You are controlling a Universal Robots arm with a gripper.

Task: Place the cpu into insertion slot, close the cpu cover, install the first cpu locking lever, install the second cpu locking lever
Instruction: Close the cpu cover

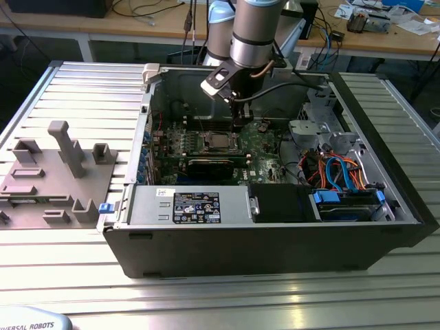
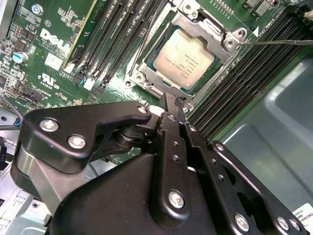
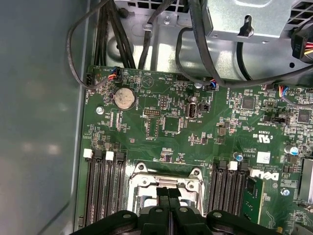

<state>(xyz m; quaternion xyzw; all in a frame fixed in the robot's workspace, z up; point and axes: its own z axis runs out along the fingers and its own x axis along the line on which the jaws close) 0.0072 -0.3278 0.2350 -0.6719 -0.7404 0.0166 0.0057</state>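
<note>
The cpu (image 2: 183, 58), a square chip with a pale metal top, lies flat in the insertion slot (image 2: 195, 87) on the green board. The silvery cpu cover (image 2: 217, 30) lies down around it, and the chip shows through its window. A thin metal locking lever (image 2: 276, 42) sticks out sideways from one corner of the socket. My gripper (image 2: 172, 100) is shut, its black tips together at the socket's edge with nothing visible between them. In the exterior view the gripper (image 1: 238, 124) hangs just behind the socket (image 1: 218, 142). In the first wrist view its fingertips (image 3: 168, 192) hide part of the cover (image 3: 166, 180).
Black memory slots (image 2: 122, 44) flank the socket on both sides. The open computer case (image 1: 275, 234) walls the board in, with a power supply (image 1: 196, 206) in front and cables and a drive cage (image 1: 323, 137) at the exterior view's right. A grey fixture plate (image 1: 55, 179) lies outside.
</note>
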